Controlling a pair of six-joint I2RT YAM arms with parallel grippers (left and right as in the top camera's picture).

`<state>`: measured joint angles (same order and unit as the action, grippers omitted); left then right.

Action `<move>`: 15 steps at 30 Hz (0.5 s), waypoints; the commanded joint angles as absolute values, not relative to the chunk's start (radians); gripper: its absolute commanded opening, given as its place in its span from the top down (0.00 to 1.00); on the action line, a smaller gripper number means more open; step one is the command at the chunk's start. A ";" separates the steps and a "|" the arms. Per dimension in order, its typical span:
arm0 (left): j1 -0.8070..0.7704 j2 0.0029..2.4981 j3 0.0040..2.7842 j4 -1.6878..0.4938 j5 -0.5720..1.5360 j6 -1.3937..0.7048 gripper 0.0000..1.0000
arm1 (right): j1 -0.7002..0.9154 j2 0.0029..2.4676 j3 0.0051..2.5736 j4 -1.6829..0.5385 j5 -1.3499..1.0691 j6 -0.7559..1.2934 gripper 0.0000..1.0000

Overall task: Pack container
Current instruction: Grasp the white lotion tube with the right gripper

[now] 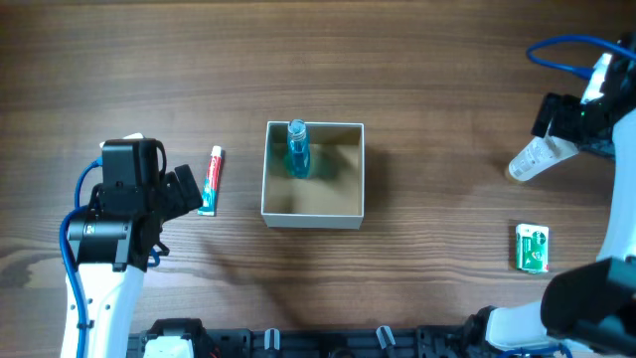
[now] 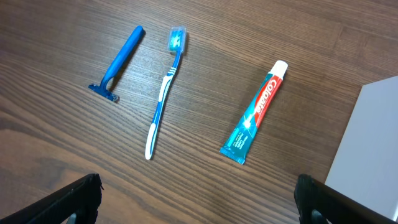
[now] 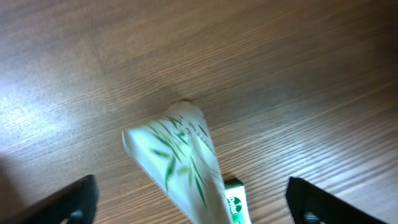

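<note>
At the middle of the counter, found the container, square and open-topped, with a blue bottle standing against its far-left wall. Just left of it, saw a toothpaste tube flat on the counter, long axis running far to near, cap toward the far side. Found the left tool just left of that tube, spread wide and gripping nothing, with the container thus to its right and the toothpaste tube in between. Made out a razor and a toothbrush further left through the wrist view, both lying roughly parallel to the toothpaste tube. Judged the left tool by far the nearer to all three. Well off to the right, spotted the right tool likewise splayed wide, over a white leaf-printed tube blurred between the fingers and seemingly touching neither; could not tell whether resting or tipping. Noted a small green packet nearer on that side. Reckoned a grip by the right tool on the white leaf-printed tube likeliest next.
</note>
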<state>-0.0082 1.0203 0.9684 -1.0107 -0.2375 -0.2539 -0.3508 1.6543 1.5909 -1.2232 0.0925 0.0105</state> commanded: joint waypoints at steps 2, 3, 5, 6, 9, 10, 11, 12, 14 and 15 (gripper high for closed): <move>-0.006 1.021 0.989 -1.010 -0.229 -0.270 0.00 | -0.354 1.695 1.552 -1.221 0.057 0.000 0.34; -0.006 1.021 0.989 -1.011 -0.229 -0.270 0.00 | -0.354 1.697 1.546 -1.220 0.054 0.000 0.41; -0.006 1.021 0.989 -1.011 -0.229 -0.270 0.00 | -0.354 1.703 1.543 -1.218 0.050 0.001 0.51; -0.006 1.021 0.989 -1.011 -0.229 -0.270 0.00 | -0.354 1.703 1.543 -1.216 0.050 0.001 0.59; -0.006 1.021 0.989 -1.011 -0.229 -0.270 0.00 | -0.354 1.703 1.543 -1.214 0.050 0.004 0.85; -0.006 1.021 0.989 -1.011 -0.229 -0.270 0.00 | -0.354 1.703 1.543 -1.214 0.050 0.004 0.94; -0.006 1.021 0.989 -1.011 -0.229 -0.270 0.00 | -0.354 1.703 1.543 -1.214 0.050 0.004 0.96; -0.006 1.021 0.989 -1.011 -0.229 -0.270 0.00 | -0.354 1.703 1.543 -1.214 0.050 0.008 0.96; -0.006 1.021 0.989 -1.011 -0.229 -0.270 0.00 | -0.354 1.703 1.543 -1.214 0.050 0.028 0.96; -0.006 1.021 0.989 -1.011 -0.229 -0.270 0.00 | -0.354 1.703 1.543 -1.214 0.046 0.029 0.96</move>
<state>-0.0082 1.0203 0.9684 -1.0103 -0.2375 -0.2539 -0.3508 1.6905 1.5524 -1.2175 0.0563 0.0029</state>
